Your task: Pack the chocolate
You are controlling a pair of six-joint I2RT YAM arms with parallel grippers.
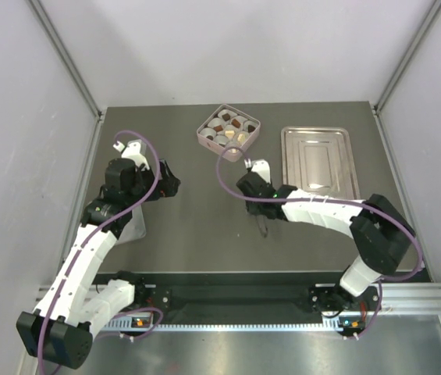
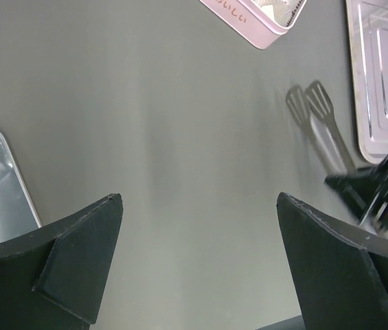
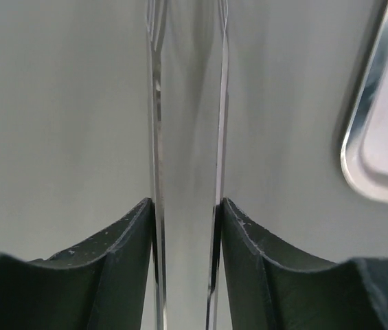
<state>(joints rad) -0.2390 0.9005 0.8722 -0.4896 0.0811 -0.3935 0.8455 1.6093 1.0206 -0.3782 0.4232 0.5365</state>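
Your right gripper [image 3: 187,206] clamps the tongs [image 3: 154,103], your left gripper [image 2: 199,199] gapes wide. The chocolate [image 1: 229,127] sits in the far box [image 1: 201,134]; loosen that squeeze and the tongs could slip out.

L arm [image 1: 87,250], R arm [image 1: 321,209]: white shells, black joints, purple cables [image 1: 219,173], black jaws.

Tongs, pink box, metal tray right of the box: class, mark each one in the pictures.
tongs [image 3: 155,240]: right wrist view, on the left blade.
pink box [image 2: 248,22]: left wrist view, on the printed side wall.
metal tray [image 1: 319,160]: top view, on its bare floor.
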